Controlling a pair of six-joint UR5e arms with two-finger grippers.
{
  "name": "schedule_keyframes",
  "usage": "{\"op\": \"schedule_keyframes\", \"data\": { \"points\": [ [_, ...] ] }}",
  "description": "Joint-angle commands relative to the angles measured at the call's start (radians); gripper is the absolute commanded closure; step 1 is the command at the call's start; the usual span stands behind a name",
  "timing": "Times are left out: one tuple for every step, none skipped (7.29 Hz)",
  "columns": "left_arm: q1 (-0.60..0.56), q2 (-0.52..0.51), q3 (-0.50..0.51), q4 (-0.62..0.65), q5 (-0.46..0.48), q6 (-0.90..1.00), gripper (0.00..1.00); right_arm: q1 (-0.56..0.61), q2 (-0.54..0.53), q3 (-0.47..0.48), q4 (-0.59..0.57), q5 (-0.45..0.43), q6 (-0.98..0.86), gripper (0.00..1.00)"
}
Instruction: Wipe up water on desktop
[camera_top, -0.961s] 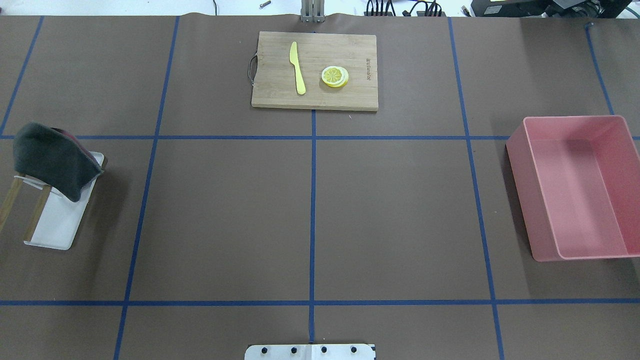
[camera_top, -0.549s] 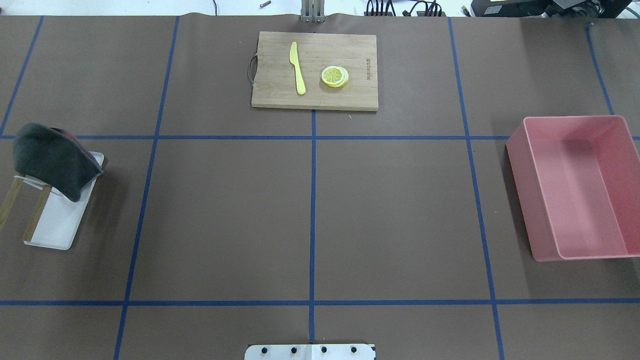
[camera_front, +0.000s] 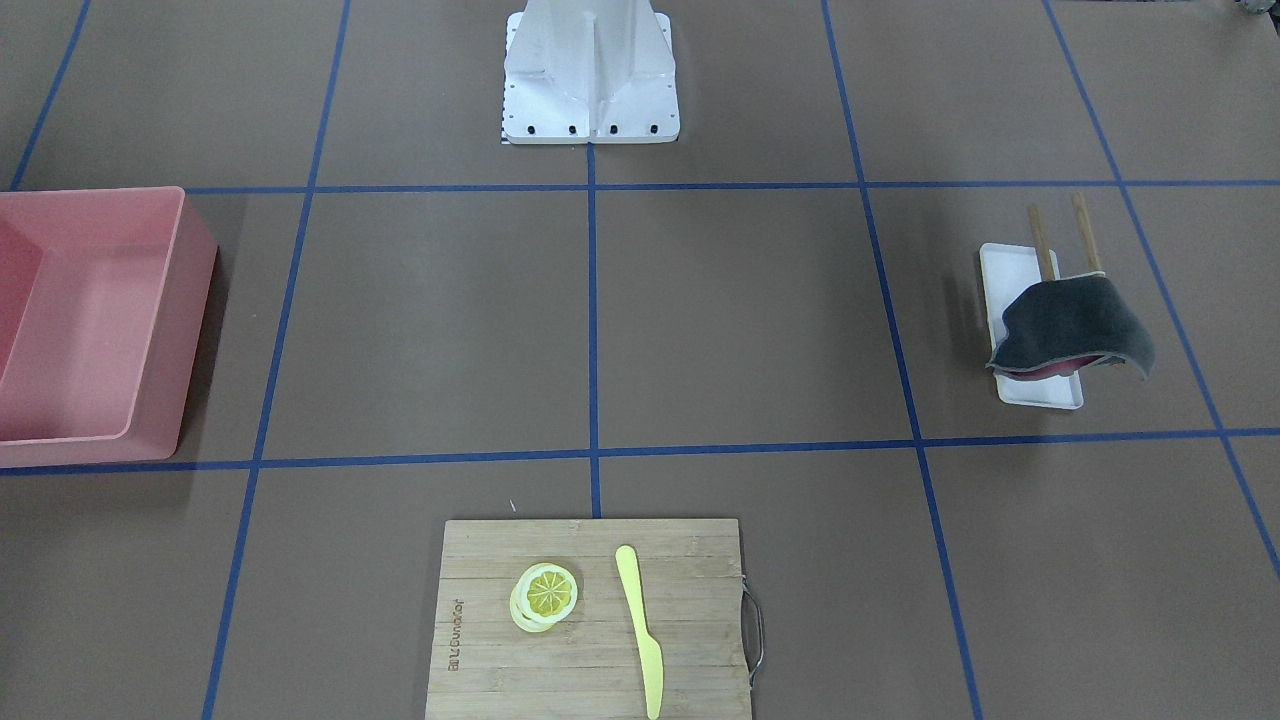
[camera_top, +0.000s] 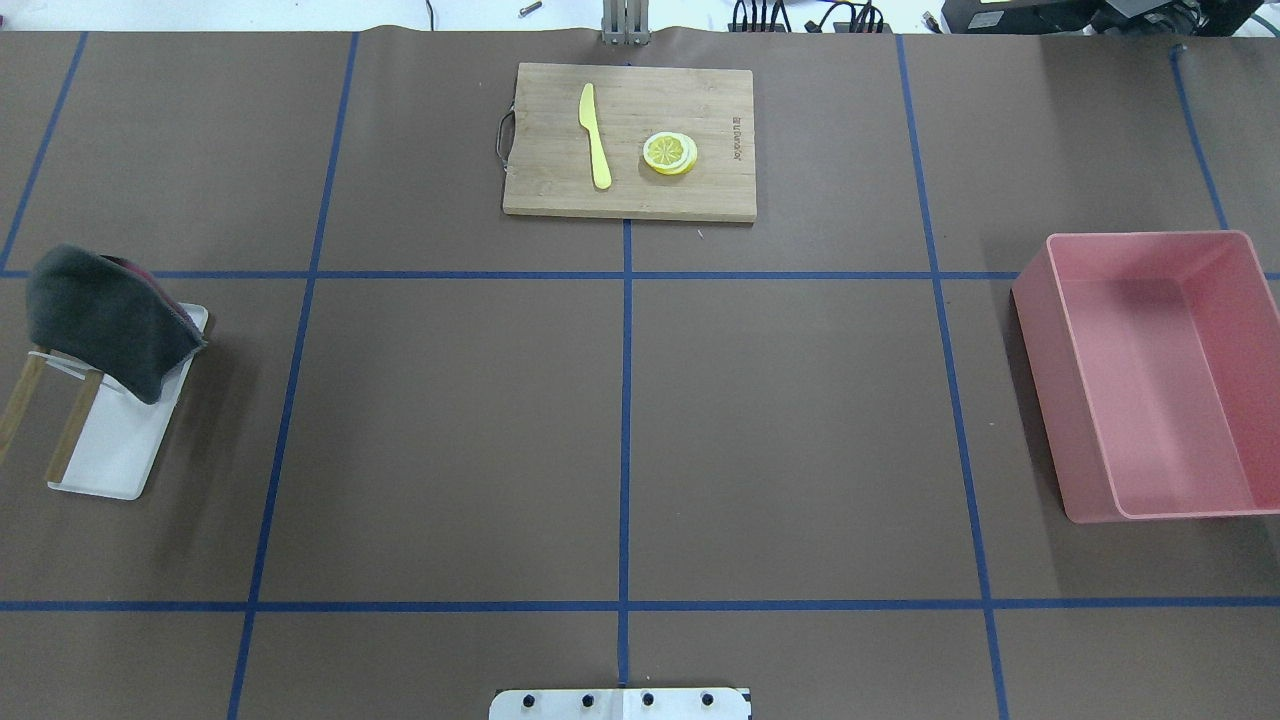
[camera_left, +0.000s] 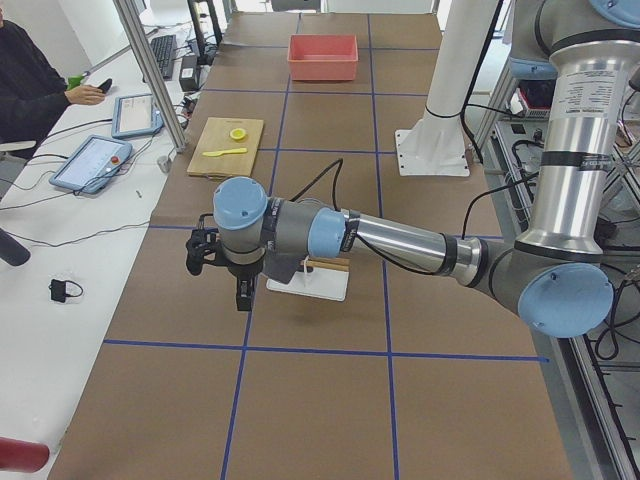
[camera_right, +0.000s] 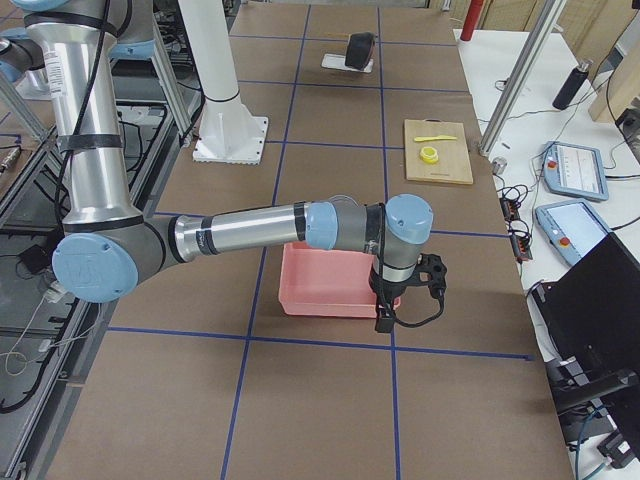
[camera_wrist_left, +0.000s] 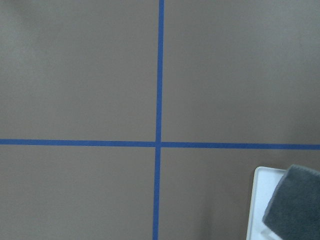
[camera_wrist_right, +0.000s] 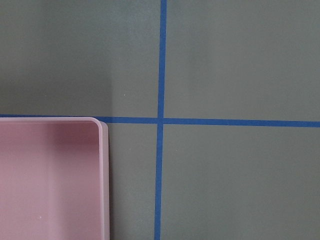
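The desktop is a flat brown surface with a grid of blue tape lines; I see no water on it in any view. A dark grey cloth hangs over a small wooden rack on a white tray at the left. It also shows in the front-facing view and in the left wrist view. My left gripper hovers next to the tray, and it is open. My right gripper hovers by the pink bin, and it is open.
The pink bin stands at the right with nothing in it. A bamboo cutting board at the far middle holds a yellow knife and lemon slices. The robot's base plate is at the near edge.
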Motion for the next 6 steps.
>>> {"op": "schedule_keyframes", "data": {
  "points": [
    [0.040,-0.003,-0.006,-0.002,-0.038,-0.040,0.02,-0.020,-0.001,-0.009,0.001,0.002,0.012,0.00],
    [0.042,-0.003,-0.004,-0.019,-0.053,-0.040,0.02,-0.021,-0.004,-0.001,0.001,0.007,0.010,0.00],
    [0.045,-0.003,-0.004,-0.033,-0.108,-0.106,0.02,-0.021,-0.001,-0.001,-0.008,0.065,0.013,0.00],
    [0.086,-0.003,-0.004,-0.100,-0.124,-0.195,0.02,-0.021,-0.004,-0.013,-0.001,0.123,0.030,0.00],
    [0.168,-0.001,-0.001,-0.176,-0.118,-0.315,0.02,-0.020,-0.004,-0.009,-0.001,0.143,0.030,0.00],
    [0.230,-0.001,0.007,-0.259,-0.099,-0.406,0.02,-0.021,-0.015,-0.004,0.004,0.133,0.024,0.00]
  ]
}}
